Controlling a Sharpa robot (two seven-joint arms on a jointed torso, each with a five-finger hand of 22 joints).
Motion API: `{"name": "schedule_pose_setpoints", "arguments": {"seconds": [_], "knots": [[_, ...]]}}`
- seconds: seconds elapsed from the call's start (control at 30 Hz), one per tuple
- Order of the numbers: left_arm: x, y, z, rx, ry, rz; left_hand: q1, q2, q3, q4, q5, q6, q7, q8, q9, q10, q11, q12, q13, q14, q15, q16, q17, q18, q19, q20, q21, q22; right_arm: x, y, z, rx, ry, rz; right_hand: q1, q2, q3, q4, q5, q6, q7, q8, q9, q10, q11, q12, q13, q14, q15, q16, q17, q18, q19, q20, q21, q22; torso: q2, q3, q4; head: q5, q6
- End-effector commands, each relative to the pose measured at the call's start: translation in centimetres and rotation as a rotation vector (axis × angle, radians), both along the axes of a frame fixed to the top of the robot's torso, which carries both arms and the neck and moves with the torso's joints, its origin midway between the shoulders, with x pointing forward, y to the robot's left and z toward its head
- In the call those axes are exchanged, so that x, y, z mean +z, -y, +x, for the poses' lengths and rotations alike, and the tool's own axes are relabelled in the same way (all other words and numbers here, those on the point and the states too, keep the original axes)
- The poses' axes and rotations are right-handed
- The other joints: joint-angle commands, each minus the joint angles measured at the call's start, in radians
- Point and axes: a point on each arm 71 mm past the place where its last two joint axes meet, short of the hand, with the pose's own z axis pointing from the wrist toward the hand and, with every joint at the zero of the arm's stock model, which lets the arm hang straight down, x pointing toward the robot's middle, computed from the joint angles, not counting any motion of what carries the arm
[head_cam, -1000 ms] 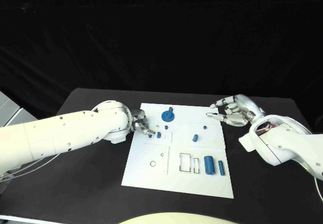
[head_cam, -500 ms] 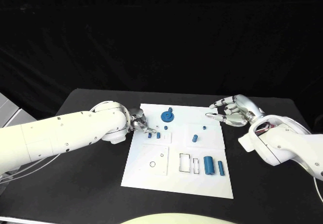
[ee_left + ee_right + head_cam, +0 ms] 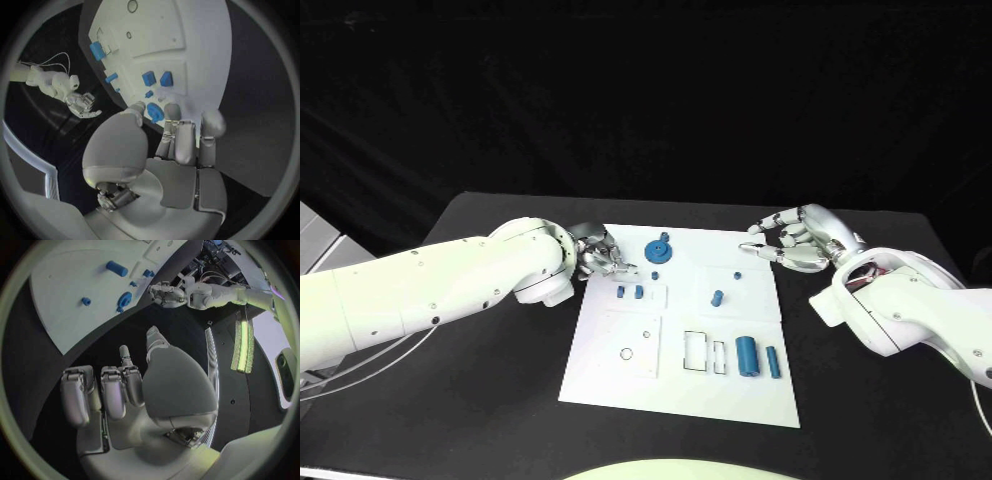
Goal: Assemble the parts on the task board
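The white task board (image 3: 682,380) lies mid-table. My left hand (image 3: 600,254) hovers at its far left edge with fingers loosely bent and nothing in them, just short of the blue gear-shaped part (image 3: 658,248) (image 3: 155,112). Two small blue parts (image 3: 629,292) (image 3: 157,78) stand side by side in the board a little nearer me than that hand. A small blue peg (image 3: 717,296) sits mid-board and two blue cylinders (image 3: 759,354) lie at the near right. My right hand (image 3: 795,240) (image 3: 125,390) hangs off the board's far right corner, fingers apart and empty.
Empty rectangular slots (image 3: 697,346) and a round hole (image 3: 626,353) mark the board's near half. Black table (image 3: 473,400) surrounds the board on all sides. My left forearm (image 3: 430,290) lies over the table left of the board.
My left hand has drawn back from the two small parts toward the board's far left edge, uncovering the left one of the pair. The right hand has barely moved.
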Motion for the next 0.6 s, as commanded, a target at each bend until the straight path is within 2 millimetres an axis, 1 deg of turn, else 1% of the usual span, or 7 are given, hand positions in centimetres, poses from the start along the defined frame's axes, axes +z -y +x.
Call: {"name": "schedule_pose_setpoints", "arguments": {"seconds": [0.03, 0.07, 0.13, 0.2, 0.27, 0.37, 0.6], "knots": [[1.5, 1.2, 0.1, -0.078, 0.152, -0.201, 0.121, -0.026, 0.094, -0.006, 0.002, -0.029, 0.021, -0.034, -0.063, -0.096, 0.024, -0.055, -0.049, -0.165, 0.022, -0.159, -0.229, 0.034, -0.153, 0.024, -0.142, -0.169, 0.1, 0.0, 0.0, 0.009, 0.013, -0.004, -0.011, 0.000, -0.005, -0.001, 0.004, -0.008, -0.001, 0.002, -0.001, 0.029, 0.005, -0.004, 0.190, 0.101, 0.007, -0.007, 0.238, 0.004, 0.084, 0.003, -0.005, 0.239, 0.000, 0.0008, 0.0006, -0.005, 0.001], [1.8, 1.6, 0.0, -0.109, 0.184, -0.225, 0.153, -0.047, 0.130, -0.006, 0.000, -0.026, 0.031, -0.035, -0.082, -0.111, 0.032, -0.076, -0.073, -0.250, 0.029, -0.240, -0.334, 0.034, -0.169, 0.031, -0.173, -0.185, 0.1, 0.0, 0.0, 0.008, 0.013, -0.004, -0.011, 0.001, -0.005, -0.001, 0.004, -0.008, -0.001, 0.002, -0.001, 0.029, 0.004, -0.004, 0.189, 0.101, 0.007, -0.007, 0.238, 0.004, 0.084, 0.003, -0.005, 0.239, 0.001, 0.0003, 0.0007, -0.005, 0.001], [2.3, 2.3, -0.1, -0.179, 0.246, -0.255, 0.218, -0.087, 0.211, -0.013, -0.007, -0.052, 0.052, -0.061, -0.129, -0.161, 0.053, -0.150, -0.140, -0.327, 0.049, -0.307, -0.381, 0.034, -0.202, 0.047, -0.234, -0.219, 0.1, 0.1, 0.0, 0.006, 0.015, -0.004, -0.011, 0.001, -0.005, -0.001, 0.004, -0.008, -0.001, 0.002, -0.001, 0.028, 0.004, -0.004, 0.189, 0.101, 0.007, -0.007, 0.238, 0.004, 0.084, 0.003, -0.005, 0.239, 0.001, -0.0003, 0.0005, -0.007, 0.002], [2.7, 3.2, -0.2, -0.257, 0.303, -0.255, 0.248, -0.124, 0.271, -0.030, -0.010, -0.075, 0.055, -0.078, -0.192, -0.167, 0.061, -0.246, -0.242, -0.335, 0.059, -0.358, -0.441, 0.036, -0.196, 0.055, -0.277, -0.247, 0.1, 0.1, 0.0, 0.004, 0.019, -0.002, -0.010, 0.002, -0.004, -0.001, 0.004, -0.008, -0.001, 0.002, -0.001, 0.021, 0.004, -0.013, 0.182, 0.101, 0.006, -0.007, 0.236, 0.006, 0.081, 0.003, -0.011, 0.236, 0.001, -0.0008, 0.0000, -0.008, 0.003], [2.7, 3.4, -0.3, -0.273, 0.314, -0.251, 0.249, -0.129, 0.273, -0.033, -0.010, -0.077, 0.054, -0.080, -0.199, -0.171, 0.064, -0.258, -0.253, -0.337, 0.057, -0.363, -0.446, 0.036, -0.196, 0.056, -0.280, -0.249, 0.1, 0.1, 0.0, 0.003, 0.020, -0.001, -0.010, 0.002, -0.004, -0.002, 0.004, -0.008, -0.001, 0.002, -0.001, 0.019, 0.004, -0.016, 0.180, 0.101, 0.006, -0.008, 0.236, 0.006, 0.080, 0.003, -0.013, 0.235, 0.001, -0.0003, -0.0004, -0.008, 0.004], [2.5, 4.2, -0.2, -0.341, 0.355, -0.210, 0.254, -0.149, 0.281, -0.057, -0.012, -0.065, 0.049, -0.087, -0.252, -0.167, 0.067, -0.323, -0.325, -0.332, 0.057, -0.378, -0.478, 0.036, -0.192, 0.057, -0.292, -0.255, 0.1, 0.2, 0.1, 0.002, 0.024, 0.002, -0.003, 0.002, -0.001, -0.003, 0.004, -0.008, -0.001, 0.003, -0.001, -0.014, 0.004, -0.056, 0.148, 0.101, 0.006, -0.008, 0.236, 0.008, 0.077, 0.003, -0.020, 0.231, 0.000, 0.0007, -0.0003, -0.009, 0.005], [1.6, 5.4, 0.3, -0.430, 0.374, -0.073, 0.236, -0.168, 0.279, -0.076, -0.012, 0.000, 0.035, -0.105, -0.329, -0.113, 0.057, -0.358, -0.391, -0.283, 0.048, -0.310, -0.473, 0.037, -0.160, 0.048, -0.261, -0.235, 0.1, 0.1, 0.1, 0.004, 0.026, 0.008, 0.010, 0.002, 0.005, -0.003, 0.003, -0.009, -0.003, 0.006, -0.002, -0.112, 0.002, -0.191, 0.039, 0.098, 0.004, -0.012, 0.227, 0.015, 0.062, 0.001, -0.052, 0.214, 0.001, 0.0006, -0.0009, -0.008, 0.007]]}}
